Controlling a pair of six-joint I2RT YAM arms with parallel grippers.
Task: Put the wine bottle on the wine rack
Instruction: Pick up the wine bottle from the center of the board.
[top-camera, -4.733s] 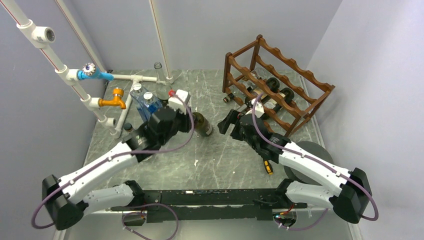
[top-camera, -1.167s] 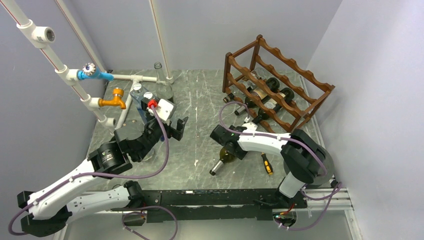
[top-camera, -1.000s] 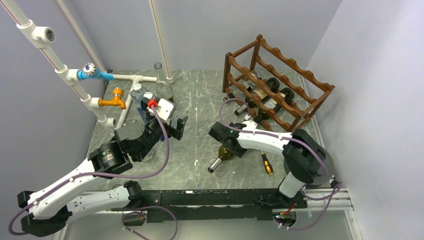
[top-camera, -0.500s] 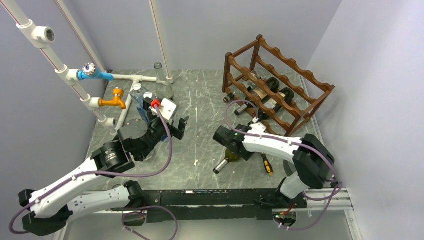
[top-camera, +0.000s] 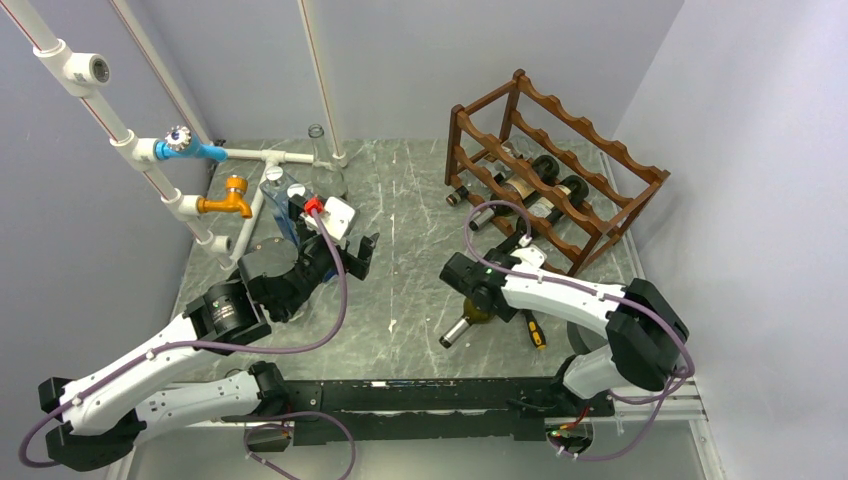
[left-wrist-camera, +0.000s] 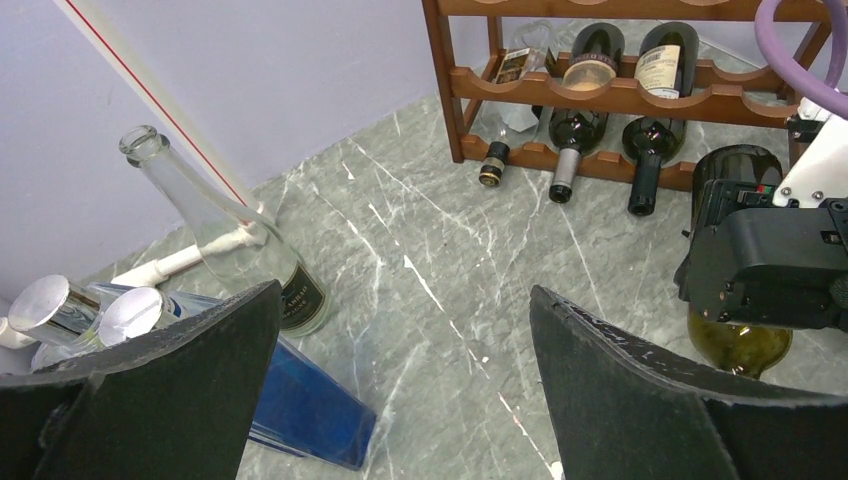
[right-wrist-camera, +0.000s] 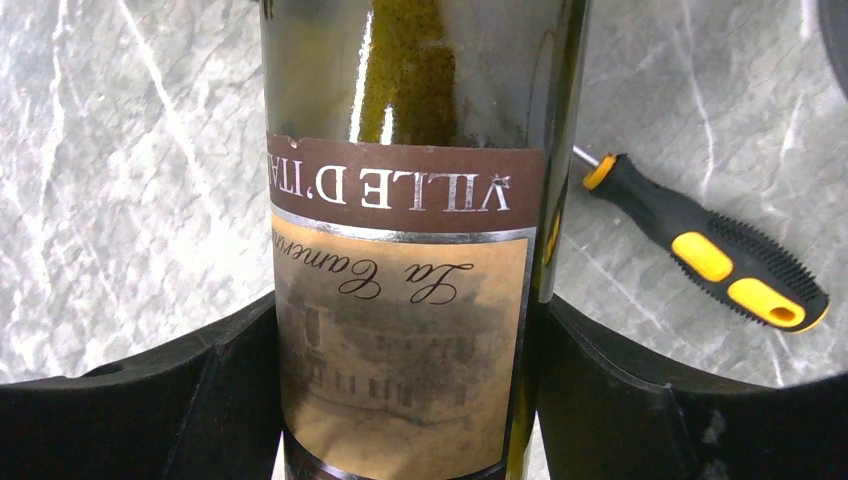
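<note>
The wine bottle (right-wrist-camera: 405, 250) is dark green glass with a brown and tan label. My right gripper (right-wrist-camera: 405, 330) is shut on its body, a finger pressed to each side. In the top view the wine bottle (top-camera: 466, 324) sticks out of my right gripper (top-camera: 482, 298), its neck pointing to the near left over the table. The wine rack (top-camera: 560, 170) stands at the back right, beyond the gripper, with other bottles lying in its lower tiers. The left wrist view shows the wine rack (left-wrist-camera: 620, 95) too. My left gripper (left-wrist-camera: 405, 300) is open and holds nothing, left of centre (top-camera: 358, 252).
A black and yellow screwdriver (top-camera: 535, 330) lies on the table right of the held bottle. A clear glass bottle (left-wrist-camera: 225, 235) and a blue bottle (left-wrist-camera: 290, 410) stand at the back left by my left gripper. White pipes with taps (top-camera: 190, 150) run along the left side.
My right arm has taken hold of the wine bottle and carried it a little to the right. My left gripper has opened and moved up a little.
</note>
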